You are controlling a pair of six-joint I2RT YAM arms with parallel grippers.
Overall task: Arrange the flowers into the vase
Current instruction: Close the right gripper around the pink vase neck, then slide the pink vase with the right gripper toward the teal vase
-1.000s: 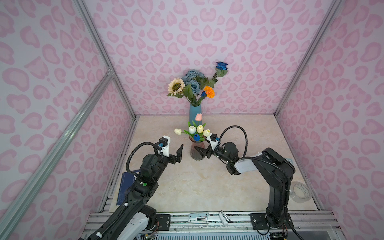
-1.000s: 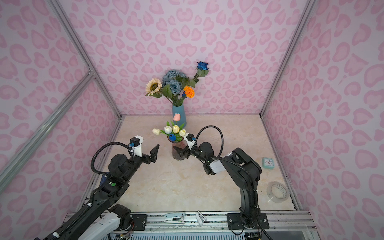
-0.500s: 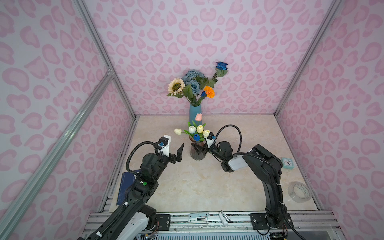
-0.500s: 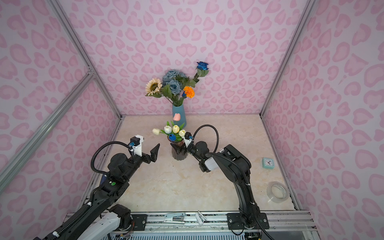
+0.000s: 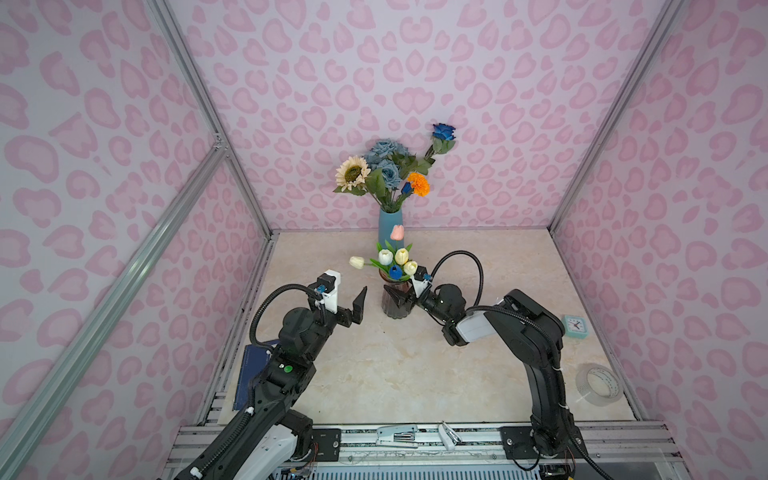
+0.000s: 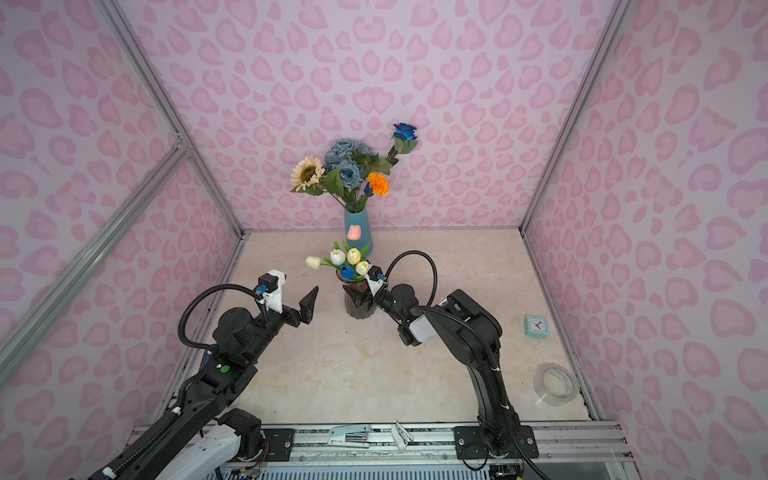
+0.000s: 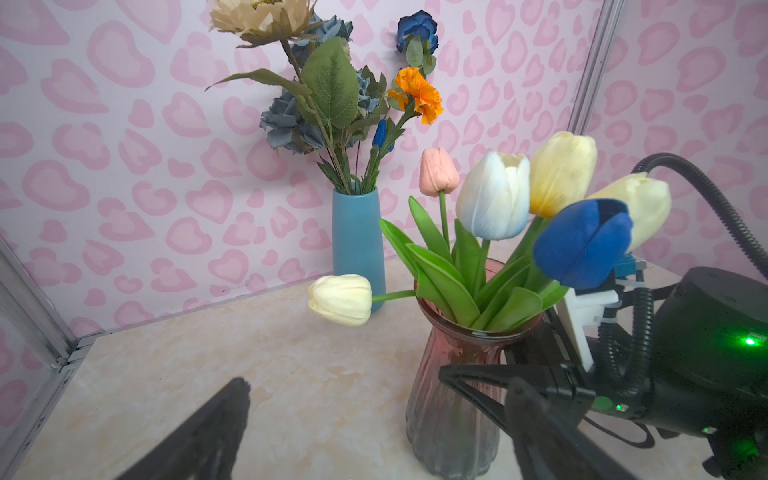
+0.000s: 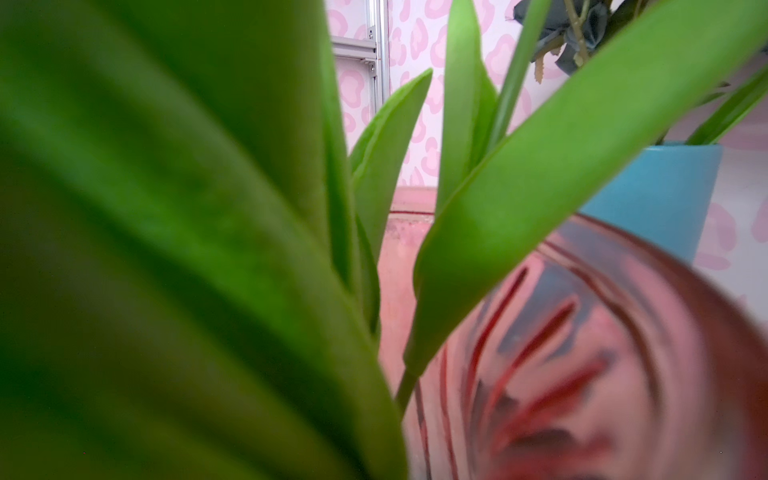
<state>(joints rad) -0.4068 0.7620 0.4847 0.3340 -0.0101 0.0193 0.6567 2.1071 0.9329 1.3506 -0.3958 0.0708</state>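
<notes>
The tulips [image 5: 395, 259] stand up in a glass vase [image 5: 392, 311] at the middle of the worktop [image 5: 374, 374]; one white tulip [image 5: 356, 262] leans toward the left edge. Bigger flowers [image 5: 386, 170] stand in a blue vase [image 5: 388, 224] at the back edge. The left hand [image 5: 351, 305] is wide open, holding nothing. The right hand [image 5: 400, 296] is at the glass vase; I cannot tell if it grips. Its wrist view shows mostly leaves [image 8: 208, 208]. A clock [image 5: 575, 326] sits by the right edge.

A ribbed smoky-pink glass vase [image 7: 457, 351] is stood upright on the counter [image 5: 374, 365], filled with green-leaved tulips [image 7: 494, 195]: white, yellow, cream, pink and blue, one cream bloom [image 7: 340, 299] drooped toward nine o'clock. At its twelve o'clock, a tall matte blue vase [image 5: 388, 218] is packed with a cream sunflower [image 5: 352, 172], dusty-blue roses [image 5: 384, 156], a bright blue rose [image 5: 444, 132] and an orange marigold [image 5: 418, 184].
</notes>
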